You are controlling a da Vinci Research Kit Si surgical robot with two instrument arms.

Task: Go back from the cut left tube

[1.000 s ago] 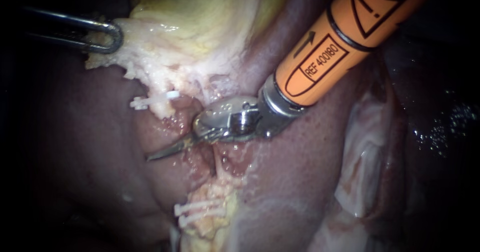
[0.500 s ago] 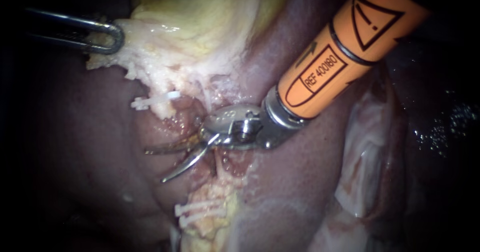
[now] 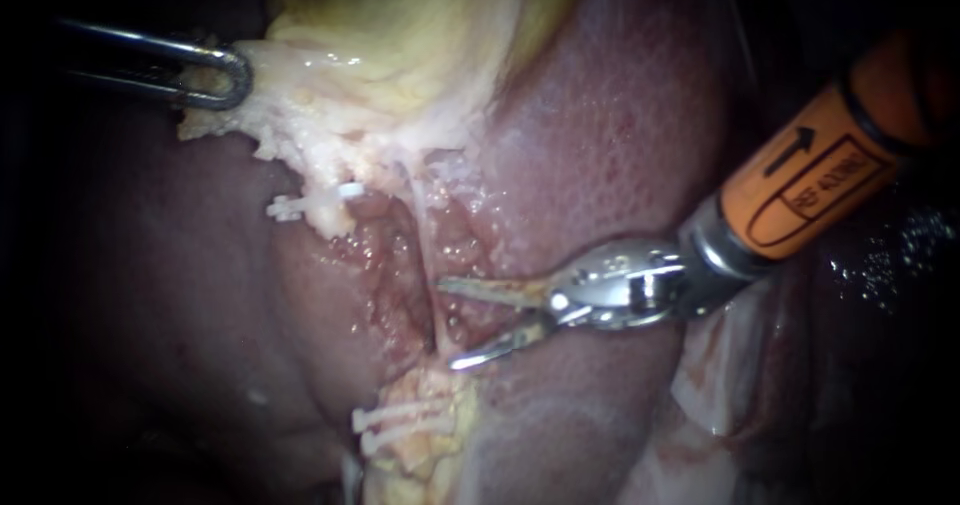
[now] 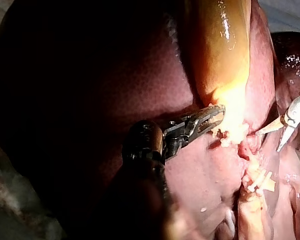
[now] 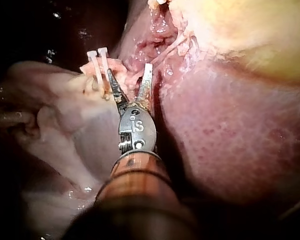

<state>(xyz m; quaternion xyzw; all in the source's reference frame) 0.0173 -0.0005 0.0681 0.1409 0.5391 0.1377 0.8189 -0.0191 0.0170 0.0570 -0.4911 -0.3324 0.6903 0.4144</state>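
Right tool (image 3: pixel 447 324), blades apart and empty, has pulled back from the clipped stump (image 3: pixel 322 215); left tool (image 3: pixel 226 75) clamps the gallbladder (image 3: pixel 400 25).

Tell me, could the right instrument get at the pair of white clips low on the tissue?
Probably yes: the right instrument has its jaws open close beside the white clips, and nothing appears to lie between them to block the way.
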